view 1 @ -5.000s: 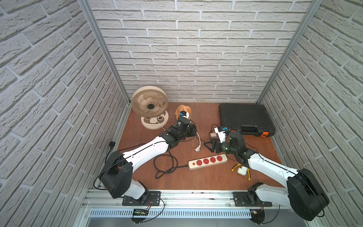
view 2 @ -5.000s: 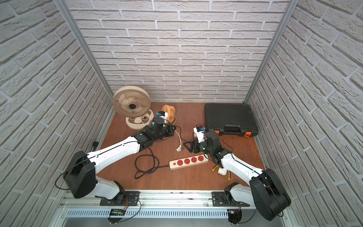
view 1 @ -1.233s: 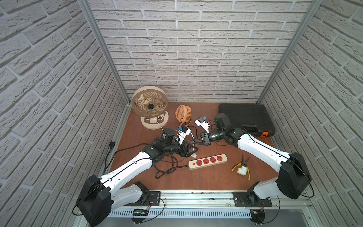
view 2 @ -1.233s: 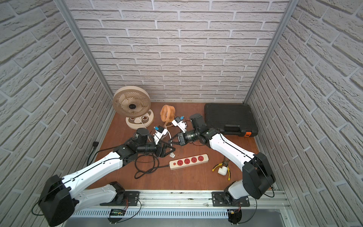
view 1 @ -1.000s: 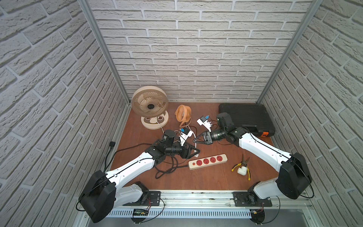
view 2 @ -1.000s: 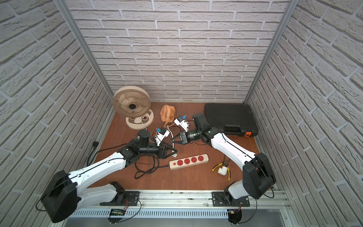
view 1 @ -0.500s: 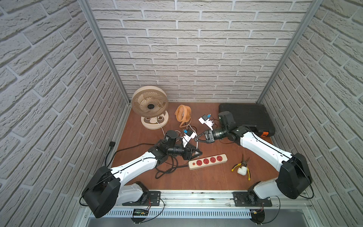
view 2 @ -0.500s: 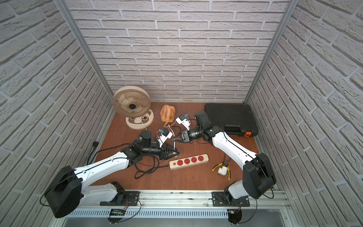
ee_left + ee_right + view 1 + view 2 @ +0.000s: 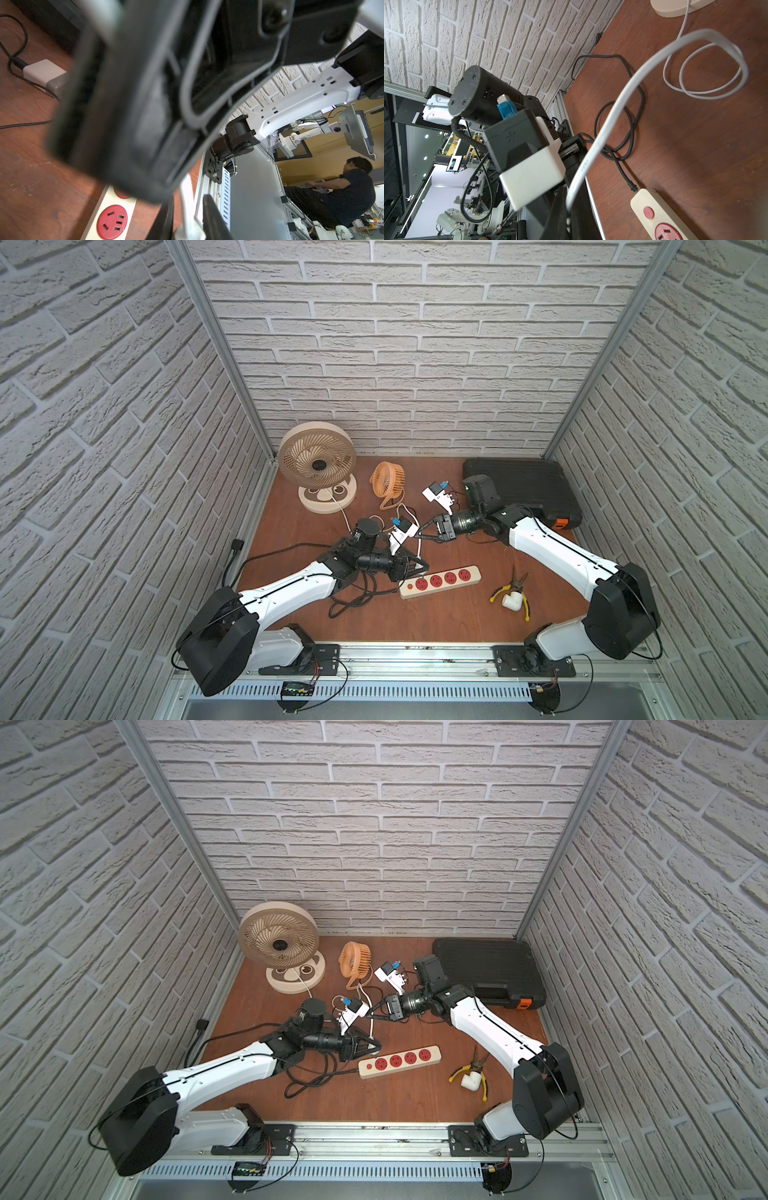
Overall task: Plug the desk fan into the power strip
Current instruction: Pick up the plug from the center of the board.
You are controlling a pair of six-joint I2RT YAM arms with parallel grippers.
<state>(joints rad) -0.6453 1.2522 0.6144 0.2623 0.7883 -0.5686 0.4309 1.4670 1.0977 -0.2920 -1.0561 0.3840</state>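
Step in hand, by the look of it: regrasping the white cord [image 9: 612,116], with nothing plugged in yet.

- Right gripper [image 9: 419,532] is clamped on the cord, above the table.
- Left gripper [image 9: 424,565] is raised, just beside the button end of the power strip [image 9: 441,581]. Its fingers [image 9: 214,220] flank the cord (gripping or not, cannot tell).
- The strip lies flat mid-table with 4 sockets empty.
- Desk fan [image 9: 316,460] stands in the back corner.
- The plug is visible between the left gripper's fingers.

Next move calls for a firm hold near the plug, with the prongs squared to 1 socket.
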